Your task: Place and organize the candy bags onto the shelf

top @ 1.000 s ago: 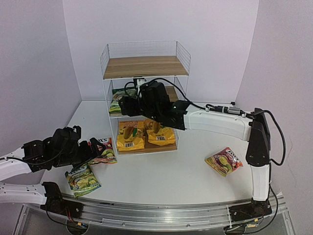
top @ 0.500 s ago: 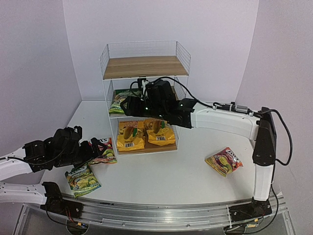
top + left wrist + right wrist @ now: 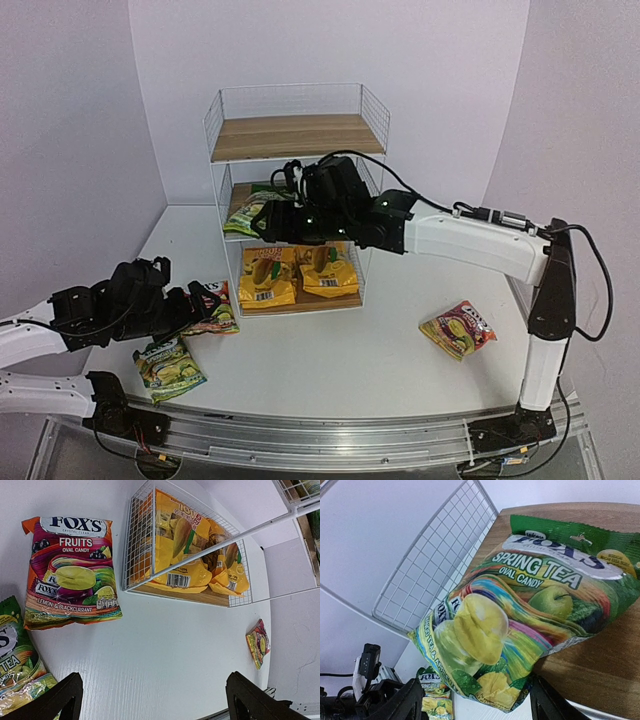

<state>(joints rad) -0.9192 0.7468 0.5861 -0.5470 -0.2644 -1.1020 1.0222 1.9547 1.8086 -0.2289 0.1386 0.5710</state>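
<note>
Found right gripper (image 3: 474, 706) at the middle board of the shelf (image 3: 585, 665), jaws spread, pinching nothing, with green candy bag (image 3: 520, 610) lying just ahead, lower corner between the fingertips and overhanging the board edge. Judged best to nudge that bag deeper and square before backing out, to prevent a slide off. Noted left gripper (image 3: 152, 700) likewise spread and empty, red candy bag (image 3: 72, 575) ahead and leftward of its jaws.

Robot lab: 2 arms (image 3: 470, 240) on an aluminium rail (image 3: 330, 440), white table (image 3: 340, 375) (plain lilac walls (image 3: 440, 80)).
</note>
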